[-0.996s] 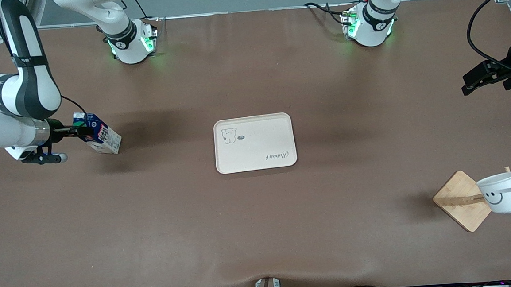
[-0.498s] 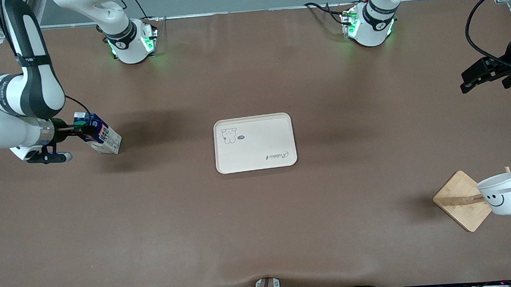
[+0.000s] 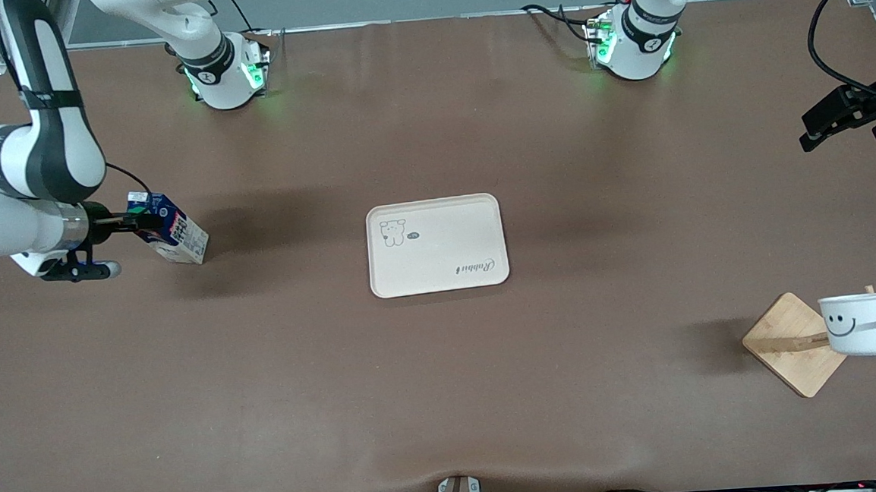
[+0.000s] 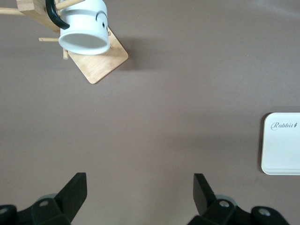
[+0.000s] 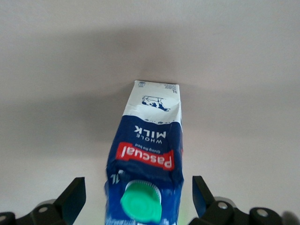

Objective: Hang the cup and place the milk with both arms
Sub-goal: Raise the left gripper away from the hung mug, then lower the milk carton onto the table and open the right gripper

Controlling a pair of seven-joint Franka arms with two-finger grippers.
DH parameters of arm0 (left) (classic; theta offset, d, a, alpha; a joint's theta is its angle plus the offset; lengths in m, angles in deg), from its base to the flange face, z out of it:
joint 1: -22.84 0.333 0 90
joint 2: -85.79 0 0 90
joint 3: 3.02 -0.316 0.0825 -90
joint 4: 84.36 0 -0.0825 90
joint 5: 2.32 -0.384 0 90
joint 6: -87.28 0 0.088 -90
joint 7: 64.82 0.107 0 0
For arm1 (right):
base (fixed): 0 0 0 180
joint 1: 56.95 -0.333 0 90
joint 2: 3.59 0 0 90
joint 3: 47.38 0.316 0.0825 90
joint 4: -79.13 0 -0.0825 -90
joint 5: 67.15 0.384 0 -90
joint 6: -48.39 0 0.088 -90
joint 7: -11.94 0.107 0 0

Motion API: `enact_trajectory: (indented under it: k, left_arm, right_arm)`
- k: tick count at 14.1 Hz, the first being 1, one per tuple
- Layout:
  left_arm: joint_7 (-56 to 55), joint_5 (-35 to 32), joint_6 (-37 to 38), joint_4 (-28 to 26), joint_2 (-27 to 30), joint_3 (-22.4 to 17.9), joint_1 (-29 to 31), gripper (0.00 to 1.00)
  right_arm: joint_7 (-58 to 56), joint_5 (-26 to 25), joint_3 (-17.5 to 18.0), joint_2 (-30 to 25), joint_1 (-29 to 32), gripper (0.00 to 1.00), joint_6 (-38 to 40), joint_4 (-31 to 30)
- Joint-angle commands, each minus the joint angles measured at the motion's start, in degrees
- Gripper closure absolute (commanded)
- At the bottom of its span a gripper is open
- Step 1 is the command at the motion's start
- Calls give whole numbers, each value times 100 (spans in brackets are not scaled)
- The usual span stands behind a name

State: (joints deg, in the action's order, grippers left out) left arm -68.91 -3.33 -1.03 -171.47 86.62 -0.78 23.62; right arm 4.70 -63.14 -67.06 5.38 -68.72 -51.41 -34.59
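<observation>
Tray [image 3: 438, 244] mid worktop [image 3: 447, 397] = landmark. Milk [image 3: 171, 230] stands tilted on worktop, toward right arm's end from tray, unmoved since earlier. Right hand [image 5: 136, 199] spread wide, fingers either side of carton top, no contact seen. Cup [image 3: 861, 324] hangs on wooden rack [image 3: 794, 346] toward left arm's end, nearer camera than tray; swung more upright vs before. Left hand [image 4: 139, 190] wide, empty, drifted up/away from rack.
</observation>
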Motion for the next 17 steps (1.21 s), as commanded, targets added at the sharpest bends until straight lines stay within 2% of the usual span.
enact_trajectory:
  k: [1, 3, 5, 10, 14, 17]
  left_arm:
    - [-22, -65, -80, -25, 13, 40, 1, 0]
    - [-31, -372, -177, -16, -4, 58, -51, 0]
    - [-22, -329, -160, -16, -4, 67, -60, 0]
    - [39, -355, -186, 2, -66, 93, -51, 0]
    - [75, -391, -134, -7, -31, 102, -43, 0]
    - [66, -373, -177, 19, -39, 93, -25, 0]
  right_arm:
    - [65, -5, 8, -10, -18, 0, 600, 752]
    - [65, -5, 8, 8, 17, 0, 795, 1341]
    - [39, -14, 8, 34, 0, 0, 787, 1982]
    - [-14, -49, 8, 649, 52, 0, 1244, 3889]
    - [3, 127, 148, 580, 0, 0, 1191, 4410]
    - [-14, 144, 289, 588, 227, 0, 1059, 4604]
